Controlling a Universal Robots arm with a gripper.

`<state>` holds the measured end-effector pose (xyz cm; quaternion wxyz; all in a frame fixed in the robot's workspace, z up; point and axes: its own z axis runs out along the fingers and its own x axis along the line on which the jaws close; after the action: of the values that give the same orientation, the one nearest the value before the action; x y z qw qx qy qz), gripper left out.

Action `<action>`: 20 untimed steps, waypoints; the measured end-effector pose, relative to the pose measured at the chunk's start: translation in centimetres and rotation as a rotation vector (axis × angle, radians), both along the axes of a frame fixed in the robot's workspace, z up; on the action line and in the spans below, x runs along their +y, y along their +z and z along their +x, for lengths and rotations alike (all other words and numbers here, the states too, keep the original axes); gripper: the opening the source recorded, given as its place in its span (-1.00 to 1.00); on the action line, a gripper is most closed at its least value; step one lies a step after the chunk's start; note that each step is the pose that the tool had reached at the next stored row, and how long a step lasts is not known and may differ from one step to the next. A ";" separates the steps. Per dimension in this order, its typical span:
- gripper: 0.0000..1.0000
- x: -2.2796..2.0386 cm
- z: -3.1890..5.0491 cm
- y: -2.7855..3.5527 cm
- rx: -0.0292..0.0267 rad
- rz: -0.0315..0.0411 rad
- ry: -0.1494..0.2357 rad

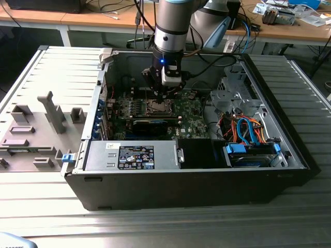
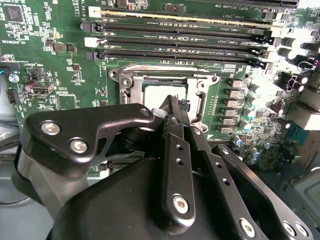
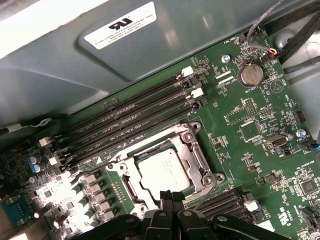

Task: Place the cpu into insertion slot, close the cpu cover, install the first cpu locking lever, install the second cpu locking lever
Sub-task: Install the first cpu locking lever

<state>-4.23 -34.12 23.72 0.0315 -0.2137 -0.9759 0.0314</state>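
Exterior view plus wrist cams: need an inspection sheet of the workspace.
Surface: ribbed grey metal table, bearing open black computer case.
Job's things: silver-grey square cpu sits within silvery square cpu cover frame, flat on green motherboard.
Clutter: grey moulded fixture tray at the exterior view's left.
Gripper: black gripper shut, at the cover's edge.
Cables: orange and blue cables inside case.
Surroundings: wooden desks behind.

In the second wrist view the gripper (image 2: 172,104) hides part of the cpu (image 2: 155,92) and slot (image 2: 202,100). In the first wrist view the picture's edge cuts off the gripper's body. In the exterior view the slot's details are too small to tell.
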 end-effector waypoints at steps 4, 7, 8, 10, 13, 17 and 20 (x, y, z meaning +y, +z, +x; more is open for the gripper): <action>-0.79 0.00 0.00 0.00 0.0000 0.0000 0.013; -0.79 0.00 0.00 0.00 0.0000 0.0000 0.029; -0.79 0.00 0.00 0.00 0.0000 0.0000 0.035; -0.79 0.00 0.00 0.00 0.0000 0.0000 0.041; -0.79 0.00 0.00 0.00 0.0000 0.0000 0.051; -0.79 0.00 0.00 0.00 0.0000 0.0000 0.063; -0.79 0.00 0.00 0.00 0.0000 0.0000 0.073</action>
<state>-4.23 -34.12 23.72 0.0303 -0.1777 -0.9831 0.0325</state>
